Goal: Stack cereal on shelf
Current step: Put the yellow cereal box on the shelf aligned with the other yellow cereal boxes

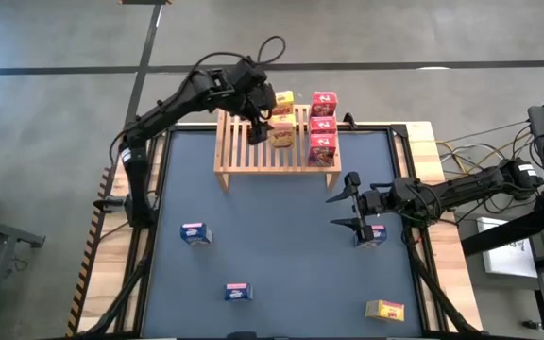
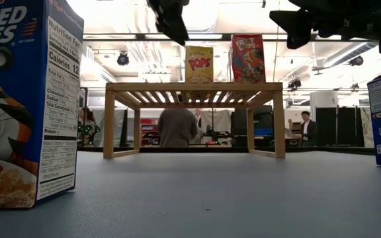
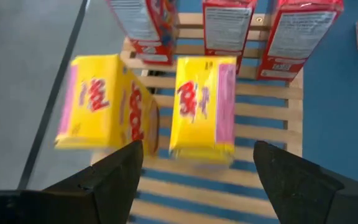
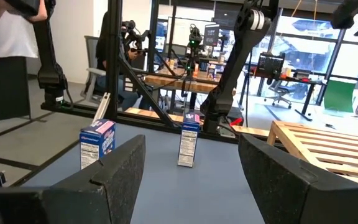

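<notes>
Hovering our left claw [image 1: 264, 121], fingers apart, over the shelf's [image 1: 244, 156] yellow boxes [image 3: 201, 106]; our right claw [image 1: 355, 203] waits, spread wide, above the surface [image 1: 281, 246].

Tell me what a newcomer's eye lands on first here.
The wooden shelf at the table's far edge, with three red boxes in a row and two yellow boxes beside them. The left gripper hangs open above the yellow ones. The right gripper, open, hovers near a blue box.
</notes>
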